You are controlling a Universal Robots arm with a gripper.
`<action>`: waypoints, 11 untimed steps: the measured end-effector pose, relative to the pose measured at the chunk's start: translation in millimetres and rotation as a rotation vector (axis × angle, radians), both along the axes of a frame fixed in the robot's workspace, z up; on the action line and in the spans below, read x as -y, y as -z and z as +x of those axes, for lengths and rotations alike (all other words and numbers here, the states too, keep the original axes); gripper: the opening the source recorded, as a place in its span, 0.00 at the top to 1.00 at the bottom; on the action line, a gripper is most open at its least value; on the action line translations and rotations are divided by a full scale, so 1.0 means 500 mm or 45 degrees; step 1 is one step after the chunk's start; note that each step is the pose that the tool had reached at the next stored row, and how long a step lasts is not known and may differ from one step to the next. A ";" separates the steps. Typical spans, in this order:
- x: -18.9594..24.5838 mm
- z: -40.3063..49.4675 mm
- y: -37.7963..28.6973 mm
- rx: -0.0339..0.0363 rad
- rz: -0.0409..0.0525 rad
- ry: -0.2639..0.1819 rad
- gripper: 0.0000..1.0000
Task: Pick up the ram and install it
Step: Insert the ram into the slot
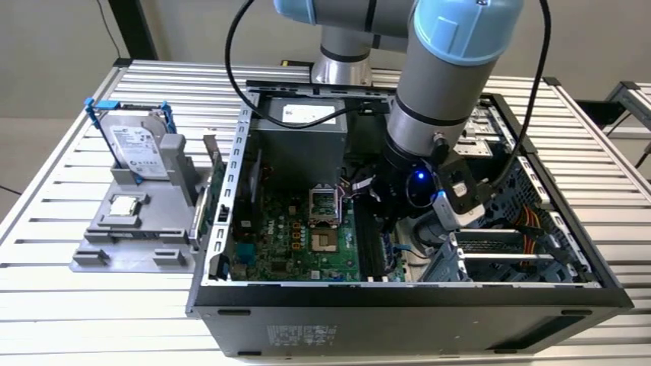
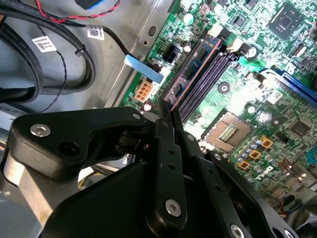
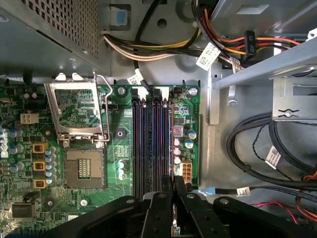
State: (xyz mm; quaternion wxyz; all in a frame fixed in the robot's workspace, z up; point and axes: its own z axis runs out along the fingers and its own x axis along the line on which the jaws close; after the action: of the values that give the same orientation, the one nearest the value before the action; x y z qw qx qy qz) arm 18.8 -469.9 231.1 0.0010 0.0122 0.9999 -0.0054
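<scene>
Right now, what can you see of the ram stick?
The ram, a long, narrow circuit-board stick, stands on edge at the outer side of the long black memory slots, parallel to them. Dark chips and a blue label show on its side. The black gripper sits at its near end; whether they touch is unclear.

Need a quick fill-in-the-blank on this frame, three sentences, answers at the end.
1. The ram stands on edge in the slot farthest from the processor socket, which is ___.
2. The gripper is down inside the open computer ___, at one end of the ram.
3. In the exterior view, a hard drive stands in a grey holder on the exterior view's ___ of the computer.

Missing words: empty; case; left
</scene>
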 end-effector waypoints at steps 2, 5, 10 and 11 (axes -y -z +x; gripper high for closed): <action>-0.0003 0.000 0.001 -0.0002 0.000 0.000 1.00; -0.0009 -0.001 0.002 -0.0002 0.000 0.000 1.00; -0.0035 -0.002 0.005 -0.0003 0.000 0.000 1.00; -0.0041 -0.002 0.005 -0.0003 0.000 0.000 1.00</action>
State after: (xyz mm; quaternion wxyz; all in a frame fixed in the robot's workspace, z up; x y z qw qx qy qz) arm 17.7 -467.9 228.5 0.0009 0.0122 0.9999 -0.0056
